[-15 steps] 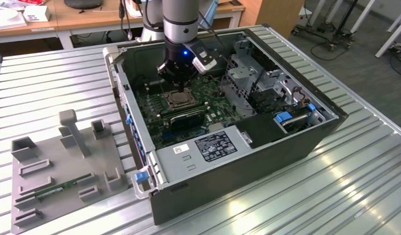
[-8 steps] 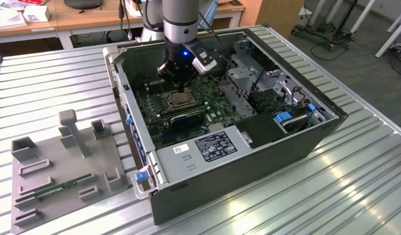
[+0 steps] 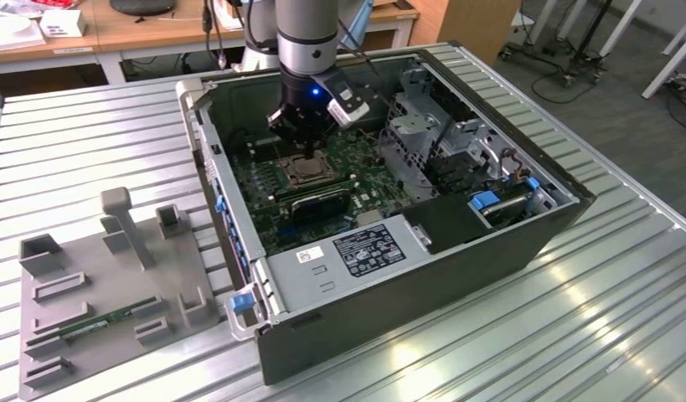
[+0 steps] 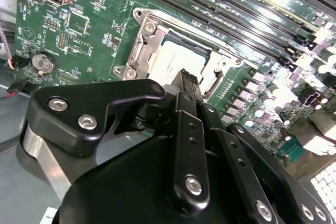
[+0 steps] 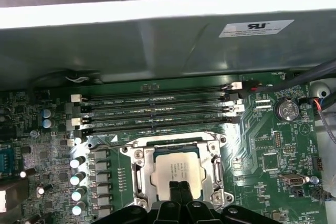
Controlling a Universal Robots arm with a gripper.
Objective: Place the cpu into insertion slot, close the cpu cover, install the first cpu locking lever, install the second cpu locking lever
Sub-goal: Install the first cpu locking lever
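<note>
Exterior view: the gripper (image 3: pixel 309 149) hangs straight down into the open computer case (image 3: pixel 522 222), which lies on its side on a ribbed metal table (image 3: pixel 611 335). Its tip is directly above the cpu (image 3: pixel 308 172), near the middle of the green motherboard (image 3: pixel 265 180).

First wrist view: the cpu (image 5: pixel 176 167) lies flat in its socket, a square of pale brushed metal. The cpu cover (image 5: pixel 143 174), a shiny steel frame, looks folded down around it. The narrow black fingers (image 5: pixel 176 192) are pressed together with nothing between them. They sit over the cpu's edge farthest from the memory slots (image 5: pixel 157 109), which run parallel to that edge.

Second wrist view: the matte black, bolted linkage tapers to the opposite edge. I cannot tell whether the tip touches the cpu.
</note>
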